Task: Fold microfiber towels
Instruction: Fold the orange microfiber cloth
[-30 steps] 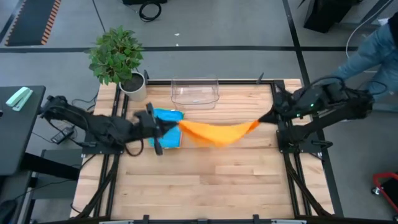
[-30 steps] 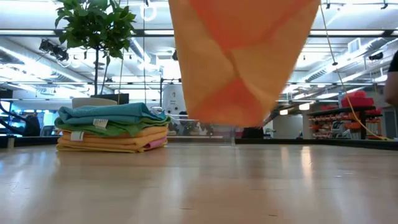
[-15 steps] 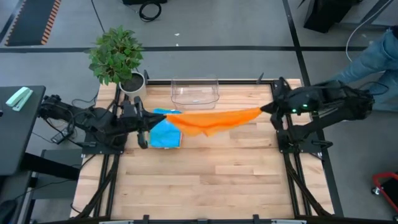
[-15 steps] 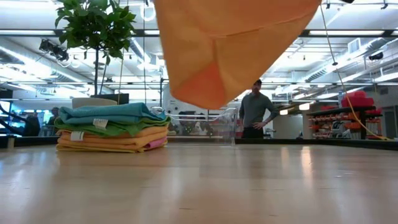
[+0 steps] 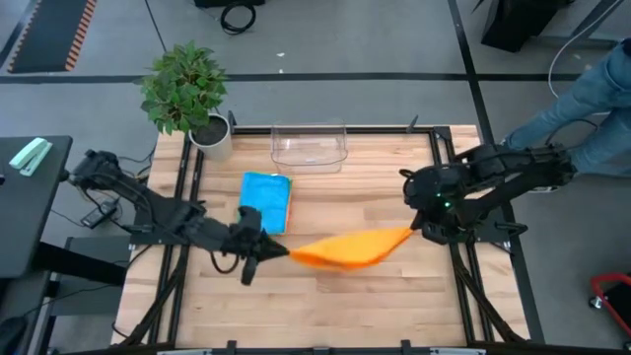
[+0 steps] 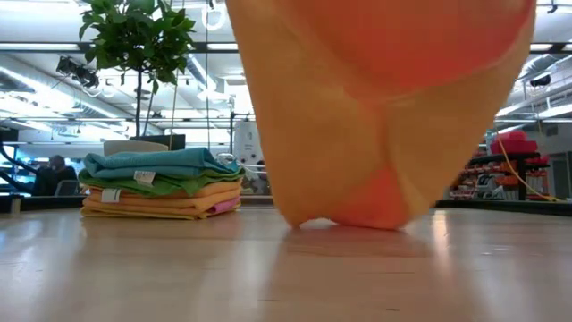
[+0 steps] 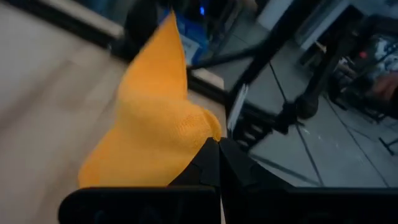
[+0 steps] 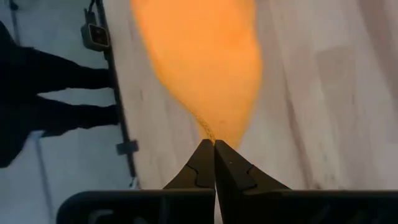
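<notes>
An orange microfiber towel point(image 5: 345, 248) is strung between my two grippers over the middle of the table. It sags in the middle, and in the low view its lowest fold point(image 6: 349, 217) comes down to the tabletop. My left gripper point(image 5: 281, 251) is shut on its left end and my right gripper point(image 5: 414, 235) on its right end. Several folded towels lie stacked point(image 6: 161, 183) at the far left, a blue one point(image 5: 266, 200) on top. My left gripper pinches a bunched corner of the orange towel point(image 7: 199, 132) between its two fingertips, coming nearly level from the table's left. The cloth runs away from the fingers and droops. My right gripper pinches the opposite corner point(image 8: 214, 135) between its fingertips, slanting down from the right. The towel hangs slack from that corner toward the table.
A clear plastic bin point(image 5: 310, 146) stands at the far edge, a potted plant point(image 5: 185, 89) at the far left corner. A person point(image 5: 592, 94) stands beyond the table's right side. Bare wood lies toward the near edge.
Both grippers have come toward the table's near edge and down, carrying the orange towel away from the stack. The left gripper has rolled. The towel, which hung clear above the table, now sags with its lowest fold at the tabletop.
</notes>
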You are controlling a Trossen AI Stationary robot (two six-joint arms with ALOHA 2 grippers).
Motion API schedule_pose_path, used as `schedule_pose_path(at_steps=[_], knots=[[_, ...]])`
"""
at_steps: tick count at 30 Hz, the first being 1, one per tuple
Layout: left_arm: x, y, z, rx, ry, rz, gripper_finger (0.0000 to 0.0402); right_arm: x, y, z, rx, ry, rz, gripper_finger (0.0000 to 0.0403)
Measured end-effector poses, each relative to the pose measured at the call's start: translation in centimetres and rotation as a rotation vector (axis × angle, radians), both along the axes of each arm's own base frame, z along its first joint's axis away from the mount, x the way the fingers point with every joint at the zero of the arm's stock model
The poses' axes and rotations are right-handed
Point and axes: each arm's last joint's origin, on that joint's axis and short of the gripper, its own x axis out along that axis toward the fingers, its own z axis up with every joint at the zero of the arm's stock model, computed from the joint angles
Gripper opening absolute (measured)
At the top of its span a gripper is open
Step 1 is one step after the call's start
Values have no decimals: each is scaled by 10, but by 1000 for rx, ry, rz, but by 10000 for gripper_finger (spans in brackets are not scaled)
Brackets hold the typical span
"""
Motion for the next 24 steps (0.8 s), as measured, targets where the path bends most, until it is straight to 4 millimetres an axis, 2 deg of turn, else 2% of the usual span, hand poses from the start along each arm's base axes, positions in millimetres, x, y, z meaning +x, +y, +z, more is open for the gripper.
schedule_pose_path(at_steps=[4, 9, 14, 18, 21, 24], knots=[[4, -3, -7, -28, 21, 70, 1, 8, -11, -4, -135, -14, -68, 3], [11, 13, -25, 94, 138, 262, 1, 27, -36, -25, -321, 58, -222, 12], [29, 39, -45, 152, 262, 388, 1, 46, -67, -52, -380, 144, -338, 68], [46, 56, -65, 147, 346, 416, 1, 52, -92, -62, -370, 213, -458, 122], [57, 63, -80, 133, 414, 383, 1, 52, -90, -54, -274, 158, -482, 151], [62, 67, -87, 148, 445, 356, 1, 59, -60, -45, -177, -3, -448, 162]])
